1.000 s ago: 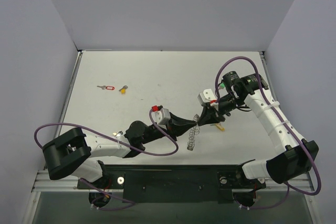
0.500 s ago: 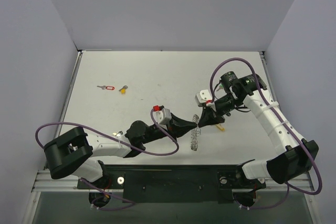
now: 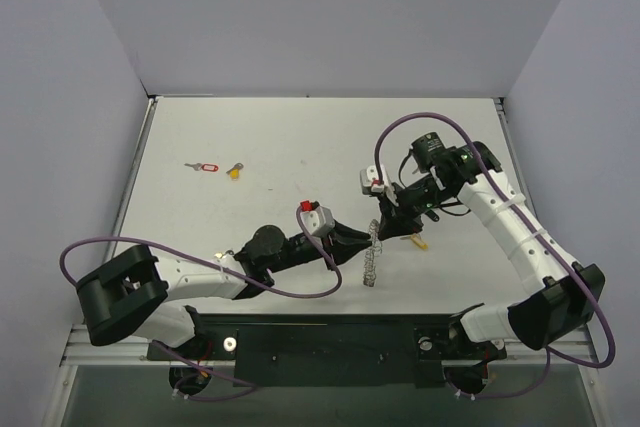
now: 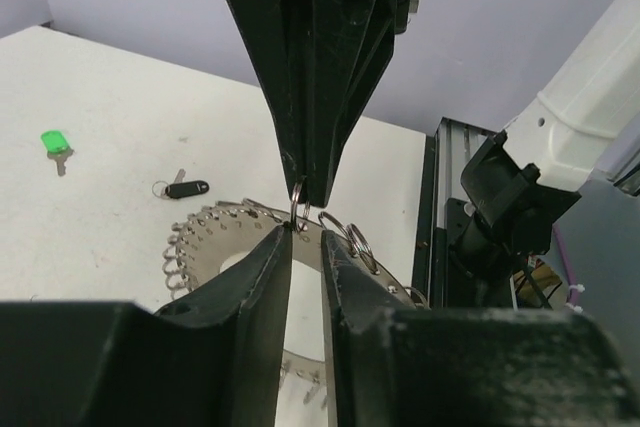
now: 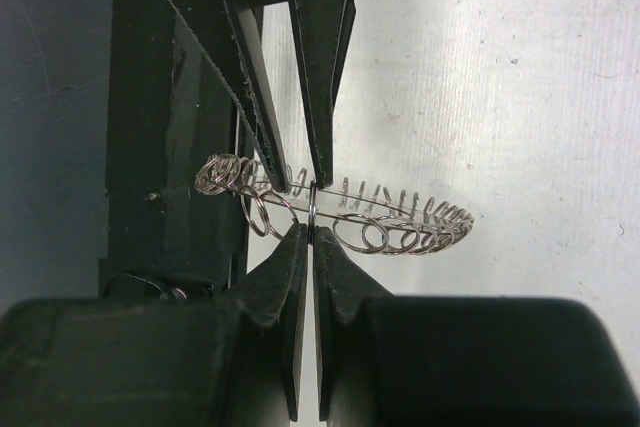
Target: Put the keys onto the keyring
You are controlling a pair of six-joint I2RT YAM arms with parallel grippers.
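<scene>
The right gripper pinches one loop of the keyring, above the middle of the table. The jaws of the left gripper straddle that same rim, slightly parted.

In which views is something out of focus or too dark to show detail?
Left wrist view: the near left fingers look soft, the keyring and green key sharper. Right wrist view: the right fingers are nearly black, without detail; the table is bright. Top view: even light, faint shadows.

Robotics laboratory cell: a white counter is enclosed by plain walls, and an aluminium rail is mounted along the counter's near edge.
</scene>
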